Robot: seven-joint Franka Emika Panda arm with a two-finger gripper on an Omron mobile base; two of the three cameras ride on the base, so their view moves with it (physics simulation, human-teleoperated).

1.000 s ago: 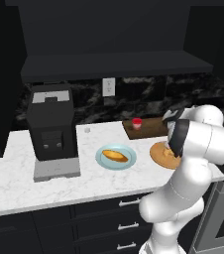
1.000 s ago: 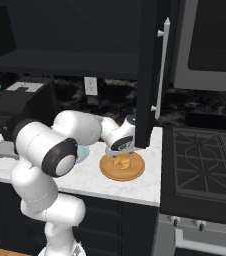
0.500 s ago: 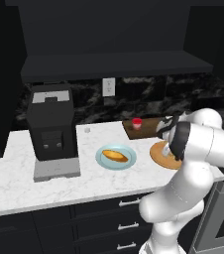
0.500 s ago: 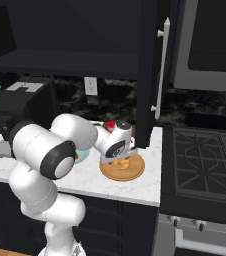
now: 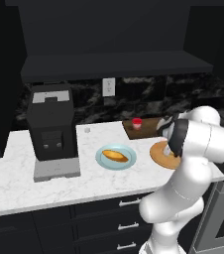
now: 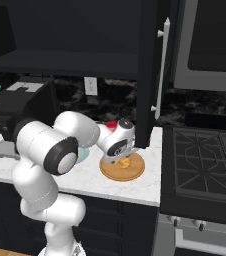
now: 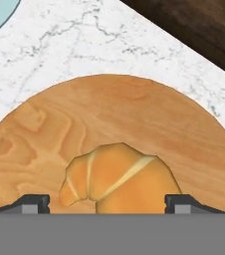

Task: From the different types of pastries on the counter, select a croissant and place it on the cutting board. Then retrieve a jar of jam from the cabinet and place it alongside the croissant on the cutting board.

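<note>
Hand view: your claw (image 7: 106, 203) hangs low over the croissant (image 7: 118, 178), one fingertip (image 7: 34, 202) on either side; you cannot tell whether they press it.
Croissant: lying on the round wooden plate (image 7: 109, 114), on the counter (image 7: 79, 47).
Cutting board: just behind the plate (image 5: 144, 127), jam jar (image 5: 137, 123) on it.

We see a long white marble-patterned counter (image 5: 15, 183). Directly on it sit a black coffee machine (image 5: 52, 130), a pale blue plate (image 5: 105, 161), a round tan wooden plate (image 7: 134, 114) and a dark brown cutting board (image 5: 148, 128).
</note>
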